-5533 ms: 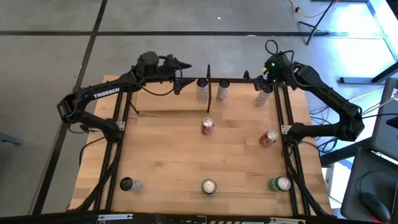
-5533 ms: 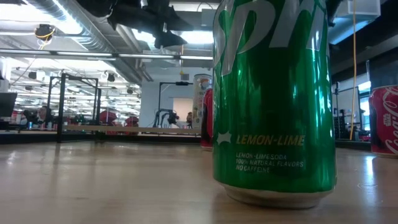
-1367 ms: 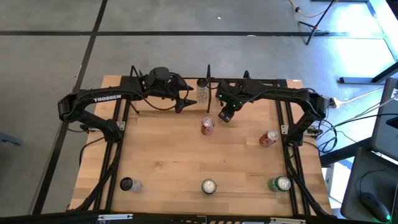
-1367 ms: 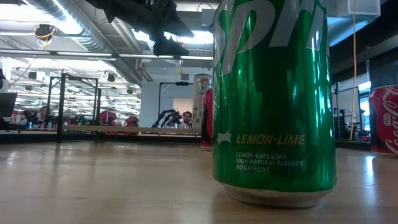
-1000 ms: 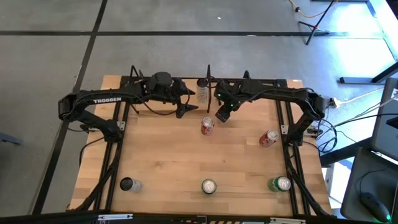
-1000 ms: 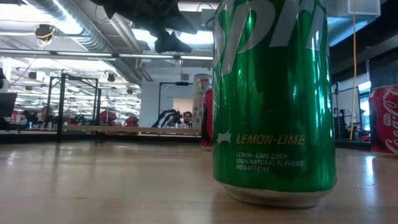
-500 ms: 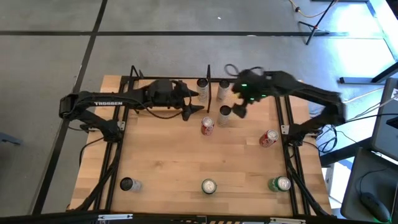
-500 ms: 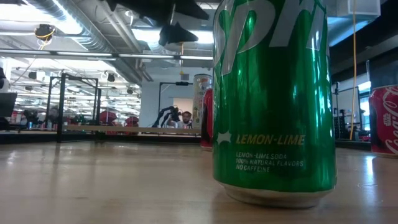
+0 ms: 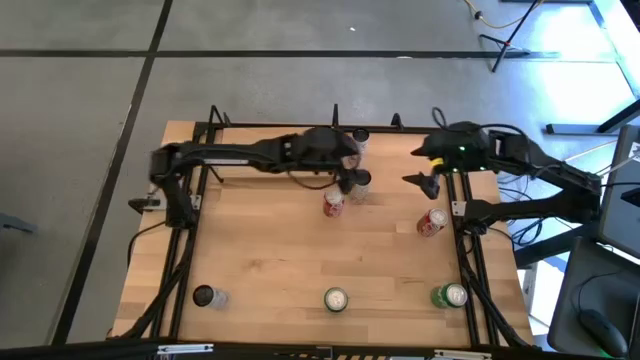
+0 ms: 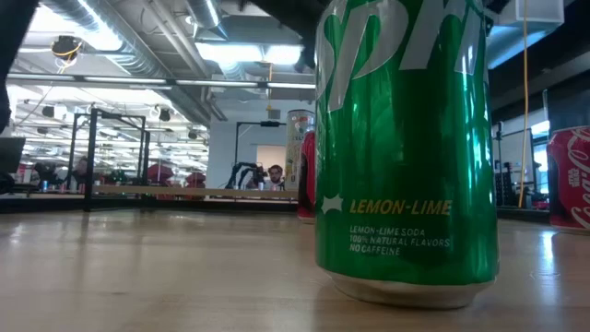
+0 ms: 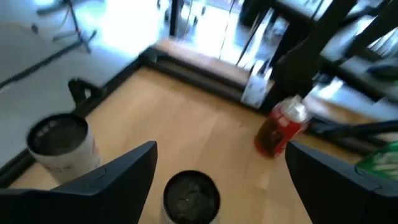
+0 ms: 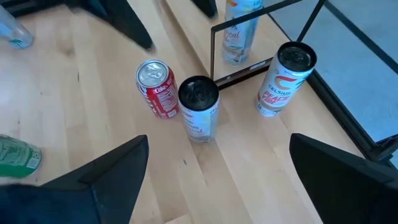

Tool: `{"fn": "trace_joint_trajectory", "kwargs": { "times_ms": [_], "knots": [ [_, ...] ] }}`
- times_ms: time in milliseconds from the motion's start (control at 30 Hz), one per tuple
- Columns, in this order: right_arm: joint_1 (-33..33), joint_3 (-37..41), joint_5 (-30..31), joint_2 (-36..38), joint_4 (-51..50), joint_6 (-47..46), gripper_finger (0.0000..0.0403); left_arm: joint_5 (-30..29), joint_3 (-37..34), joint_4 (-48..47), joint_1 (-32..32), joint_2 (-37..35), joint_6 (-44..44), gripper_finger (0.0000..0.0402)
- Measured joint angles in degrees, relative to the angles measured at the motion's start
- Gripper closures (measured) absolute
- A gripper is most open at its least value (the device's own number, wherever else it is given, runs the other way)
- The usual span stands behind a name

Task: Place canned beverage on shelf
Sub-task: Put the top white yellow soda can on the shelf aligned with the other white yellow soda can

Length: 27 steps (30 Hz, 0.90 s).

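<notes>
A white can with a dark top [image 9: 358, 182] stands on the tabletop just in front of the shelf [image 9: 250, 172], beside an upright red can [image 9: 333, 203]. My left gripper [image 9: 347, 178] reaches across to it, open. In the left wrist view the left gripper [image 11: 221, 149] has one finger on either side of the can's top [image 11: 191, 196], apart from it. My right gripper [image 9: 425, 182] is open and empty near the table's right side; its wrist view shows the right gripper [image 12: 219, 140] looking back at the white can [image 12: 199, 106]. A Celsius can [image 12: 286, 78] stands on the tabletop just right of the shelf.
Another can [image 12: 239, 25] stands on the shelf behind the black frame rods. A red can [image 9: 432, 222] stands at the right. Along the near edge stand a dark-topped can [image 9: 205, 296], a silver-topped can [image 9: 335, 299] and a green Sprite can [image 9: 450, 295].
My right gripper has set the white can upright on the tabletop beside the red can, let go and drawn back toward the table's right edge. My left arm has swung from the shelf's left part toward the right, bringing its open gripper over that can.
</notes>
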State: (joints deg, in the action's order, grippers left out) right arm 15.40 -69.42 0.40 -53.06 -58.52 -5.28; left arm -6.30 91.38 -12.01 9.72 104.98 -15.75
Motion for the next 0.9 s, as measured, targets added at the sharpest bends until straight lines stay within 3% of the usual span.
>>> {"fn": "trace_joint_trajectory", "kwargs": {
  "times_ms": [267,900],
  "knots": [
    [0.0,0.23,0.02,4.12,-1.92,0.02,0.0026,-2.77,10.64,-8.26,-0.37,10.94,-0.35,0.006],
    [0.0,0.23,0.02,6.8,-4.14,4.14,0.0026,-4.74,10.79,-11.77,-1.49,14.88,-0.47,0.006]
  ]
}}
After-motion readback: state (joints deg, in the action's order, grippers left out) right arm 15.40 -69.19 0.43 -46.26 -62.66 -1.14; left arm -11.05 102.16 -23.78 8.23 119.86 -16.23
